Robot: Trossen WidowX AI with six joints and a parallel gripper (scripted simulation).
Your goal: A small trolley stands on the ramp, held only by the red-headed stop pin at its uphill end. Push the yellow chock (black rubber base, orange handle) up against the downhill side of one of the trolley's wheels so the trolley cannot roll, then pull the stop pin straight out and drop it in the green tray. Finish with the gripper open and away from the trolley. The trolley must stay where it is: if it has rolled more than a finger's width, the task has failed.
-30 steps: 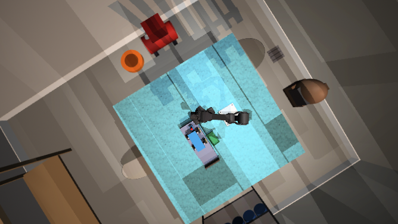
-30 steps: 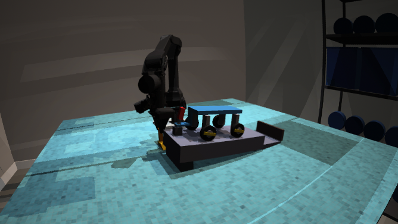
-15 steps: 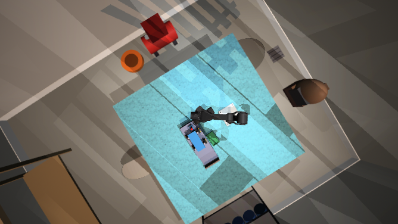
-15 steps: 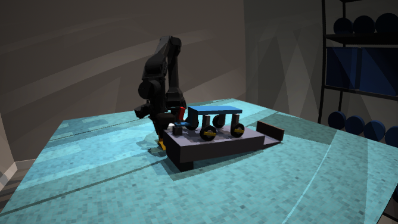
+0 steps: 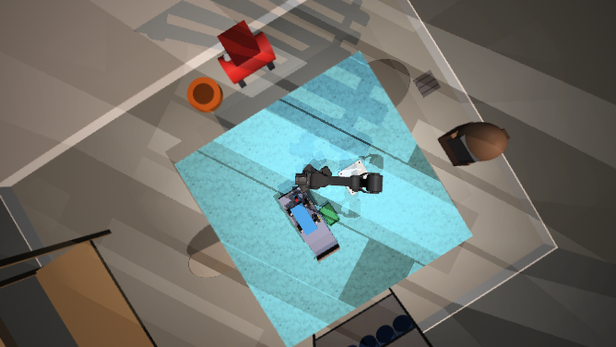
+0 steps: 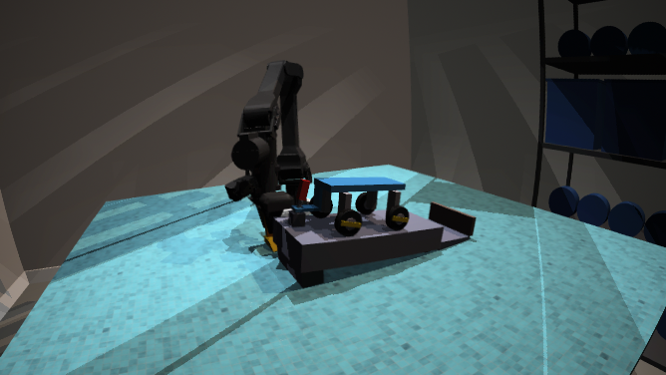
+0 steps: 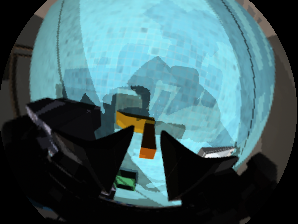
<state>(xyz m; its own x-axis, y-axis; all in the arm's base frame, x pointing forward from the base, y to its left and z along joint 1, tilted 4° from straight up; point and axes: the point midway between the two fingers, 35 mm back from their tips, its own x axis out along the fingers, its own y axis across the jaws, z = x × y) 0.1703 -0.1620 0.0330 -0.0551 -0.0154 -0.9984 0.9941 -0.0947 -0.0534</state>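
Observation:
The yellow chock (image 6: 271, 243) (image 7: 131, 121) is low at the table beside the ramp's uphill end, its orange handle (image 7: 147, 152) turned toward the wrist camera. My gripper (image 7: 148, 131) is partly open, pointing down, with a fingertip on each side of the handle and visible gaps. The arm hides the chock in the top view. The blue-topped trolley (image 5: 304, 220) (image 6: 361, 184) stands on the grey ramp (image 5: 323, 242) (image 6: 369, 254). The red-headed stop pin (image 5: 296, 200) (image 6: 304, 189) stands upright at its uphill end. The green tray (image 5: 329, 214) (image 7: 126, 180) sits beside the ramp.
The ramp's raised uphill end is close beside the gripper. A brown end board (image 5: 328, 253) (image 6: 452, 218) closes the downhill end. The arm's white base plate (image 5: 351, 170) (image 7: 217, 152) lies on the turquoise table (image 5: 258, 152) (image 6: 424, 309). Shadows cross the table.

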